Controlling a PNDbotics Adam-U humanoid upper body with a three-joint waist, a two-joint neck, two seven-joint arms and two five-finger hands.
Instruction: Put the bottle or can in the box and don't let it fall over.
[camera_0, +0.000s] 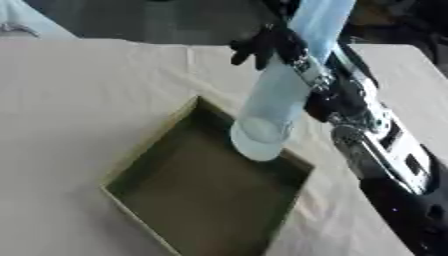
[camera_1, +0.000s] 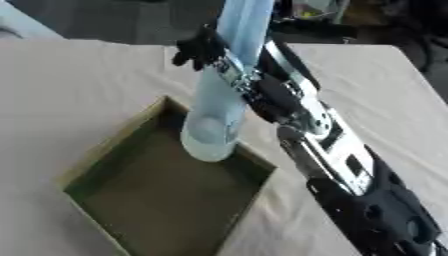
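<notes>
A tall pale blue translucent bottle (camera_0: 280, 85) hangs in the air, tilted, its top end nearest the camera. My right hand (camera_0: 267, 45) is shut on its upper part, black fingers curled round it, with the arm running down to the lower right. The bottle's base (camera_0: 258, 136) hovers over the middle of the far right side of an open cardboard box (camera_0: 140, 160), which lies on the table with a dark olive floor. The bottle's top runs out of view at the upper edge. My left hand shows in neither view.
A beige cloth (camera_0: 79, 100) covers the table, with a fold line running behind the box. The table's far edge and dark floor lie at the top. My right forearm (camera_0: 385, 145) crosses the table's right side.
</notes>
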